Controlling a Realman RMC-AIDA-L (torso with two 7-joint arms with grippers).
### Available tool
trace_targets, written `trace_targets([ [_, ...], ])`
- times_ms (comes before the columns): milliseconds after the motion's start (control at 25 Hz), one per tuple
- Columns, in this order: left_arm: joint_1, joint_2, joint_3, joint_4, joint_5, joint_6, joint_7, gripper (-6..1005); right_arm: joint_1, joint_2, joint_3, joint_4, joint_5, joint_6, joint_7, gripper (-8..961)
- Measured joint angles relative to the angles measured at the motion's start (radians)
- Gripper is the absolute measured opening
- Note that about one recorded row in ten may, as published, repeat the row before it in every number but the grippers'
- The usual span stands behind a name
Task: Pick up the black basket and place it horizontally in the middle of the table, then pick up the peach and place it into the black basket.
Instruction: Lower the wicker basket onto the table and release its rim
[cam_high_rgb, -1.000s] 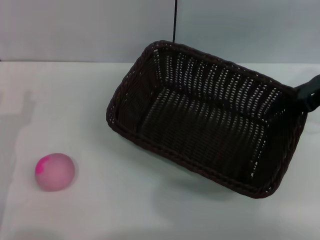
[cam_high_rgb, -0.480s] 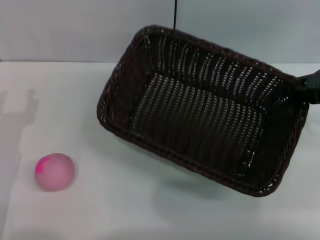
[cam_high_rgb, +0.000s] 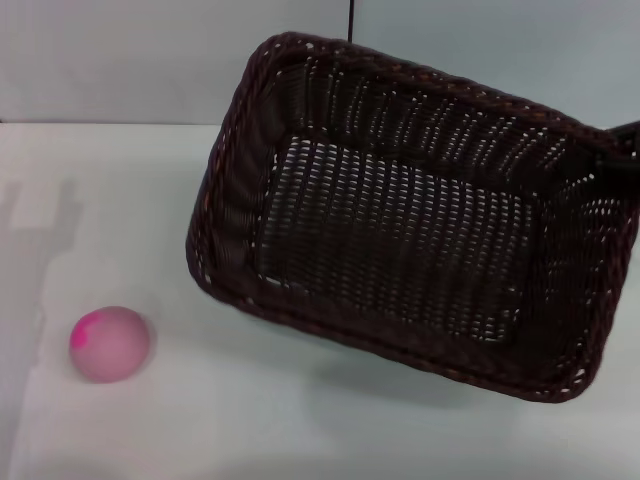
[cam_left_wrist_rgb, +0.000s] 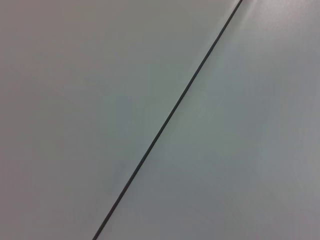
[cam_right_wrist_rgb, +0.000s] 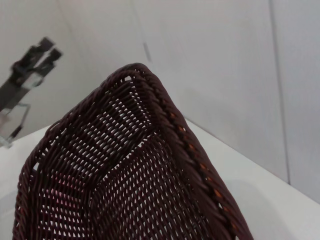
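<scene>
The black basket (cam_high_rgb: 400, 215) fills most of the head view, tilted with its open mouth turned toward the camera so the woven floor and slatted walls show. It is lifted: a soft shadow lies on the white table (cam_high_rgb: 250, 420) under its near rim, apart from the wicker. Its far left corner rises in front of the pale wall, across a thin dark seam (cam_high_rgb: 351, 18) running up that wall.

The right gripper (cam_high_rgb: 628, 150) shows only as a dark piece at the right edge of the head view, at the basket's far right rim. It touches the braided edge there, and the lifted basket hangs from that corner, the jaws closed on the rim with only a small gap between them. The right wrist view looks along the same braided rim (cam_right_wrist_rgb: 175, 130) and down into the basket, with none of that arm's fingers in sight.

The peach (cam_high_rgb: 110, 343) sits on the table near the left front, well apart from the basket and from the right gripper, its magenta patch on the upper left side.

The left gripper (cam_right_wrist_rgb: 32, 67) appears far off in the right wrist view, raised beyond the basket; its jaws hold nothing.
</scene>
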Motion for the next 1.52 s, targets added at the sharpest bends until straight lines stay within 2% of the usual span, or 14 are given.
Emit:
trace_targets([
  [200,-0.003,0.0,0.012,0.0,0.0,-0.002,0.0,797,0.03,-0.02,-0.001,0.0,0.0,-0.068,-0.087,193],
  [320,-0.004,0.0,0.021,0.0,0.0,-0.006,0.0,797,0.055,-0.025,-0.013,0.004,0.0,-0.092,-0.126,199],
  [600,0.007,0.0,0.039,-0.001,0.0,-0.011,-0.003,796,0.112,-0.026,-0.055,0.118,-0.013,-0.081,-0.195,214],
  [880,0.021,-0.002,0.052,-0.009,0.0,-0.012,-0.003,796,0.111,-0.016,-0.123,0.17,-0.017,-0.015,-0.216,228],
  [1080,0.023,-0.001,0.052,-0.011,0.0,-0.016,-0.003,796,0.112,-0.015,-0.13,0.187,-0.056,-0.006,-0.226,238],
  [1520,0.015,-0.002,0.082,-0.014,0.0,-0.033,-0.004,796,0.165,-0.022,-0.129,0.233,-0.115,0.019,-0.199,260],
])
